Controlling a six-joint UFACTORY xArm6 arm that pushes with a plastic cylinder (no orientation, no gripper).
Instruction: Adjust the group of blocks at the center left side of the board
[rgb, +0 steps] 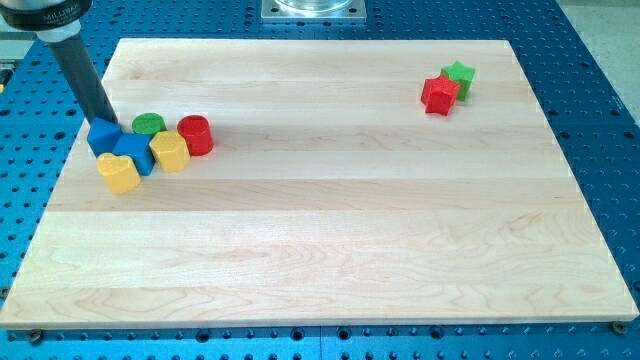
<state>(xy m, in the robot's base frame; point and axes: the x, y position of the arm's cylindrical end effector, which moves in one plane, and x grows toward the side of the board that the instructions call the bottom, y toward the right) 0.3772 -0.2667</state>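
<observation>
A cluster of blocks sits at the board's centre left. It holds a blue cube (102, 136), a blue block (135, 152), a green cylinder (149, 124), a red cylinder (196, 134), a yellow block (170, 152) and a yellow heart-shaped block (119, 173). They touch or nearly touch one another. My tip (107, 120) rests at the top edge of the blue block, at the cluster's upper left. The dark rod slants up to the view's top left.
A red star-shaped block (439, 95) and a green star-shaped block (460, 78) touch each other near the board's top right. The wooden board (330, 220) lies on a blue perforated table. A metal mount (314, 9) shows at the view's top.
</observation>
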